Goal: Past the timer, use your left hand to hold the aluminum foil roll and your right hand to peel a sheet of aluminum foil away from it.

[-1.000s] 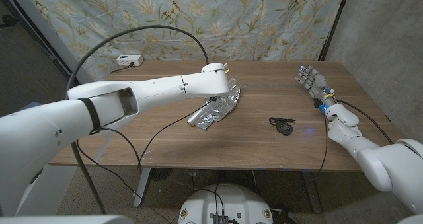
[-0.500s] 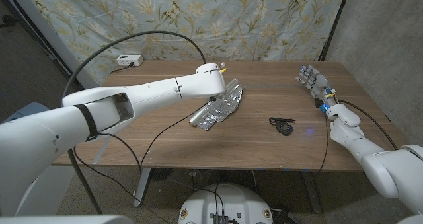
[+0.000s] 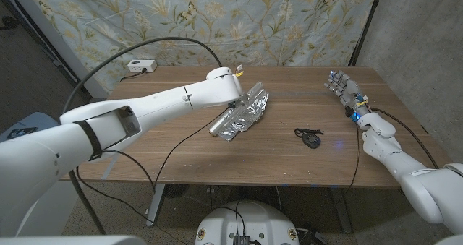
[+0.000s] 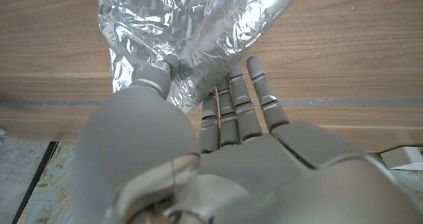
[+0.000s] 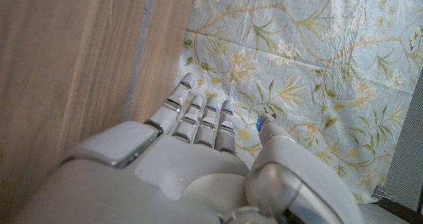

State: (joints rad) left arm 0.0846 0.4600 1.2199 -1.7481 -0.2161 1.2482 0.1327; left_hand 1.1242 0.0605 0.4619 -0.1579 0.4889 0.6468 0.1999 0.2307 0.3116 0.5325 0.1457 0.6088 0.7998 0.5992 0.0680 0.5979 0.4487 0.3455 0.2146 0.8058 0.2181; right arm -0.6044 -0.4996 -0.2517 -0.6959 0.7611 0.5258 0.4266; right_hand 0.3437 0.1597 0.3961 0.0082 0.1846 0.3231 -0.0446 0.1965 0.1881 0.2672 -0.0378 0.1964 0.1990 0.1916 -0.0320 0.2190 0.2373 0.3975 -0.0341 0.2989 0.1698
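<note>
A crumpled sheet of aluminum foil [image 3: 244,113] lies mid-table, part unrolled from its roll [image 3: 217,128]. My left hand [image 3: 234,81] holds the foil roll near its middle. In the left wrist view its fingers [image 4: 232,108] reach out straight beside the foil [image 4: 192,26], and the thumb [image 4: 153,82] is at the foil's other side; the roll is gripped between them. A small black timer [image 3: 309,138] lies to the right of the foil. My right hand [image 3: 341,86] stands at the table's right side with fingers apart, holding nothing [image 5: 198,138].
A white box [image 3: 139,66] with a cable sits at the table's back left corner. A black cable arcs over my left arm. A floral curtain [image 5: 297,65] hangs behind the table. Bare wood lies between the timer and my right hand.
My left arm has drawn a little toward picture left, uncovering more of the foil's far end. The foil has shifted a little to the right; the timer and the right hand have stayed put.
</note>
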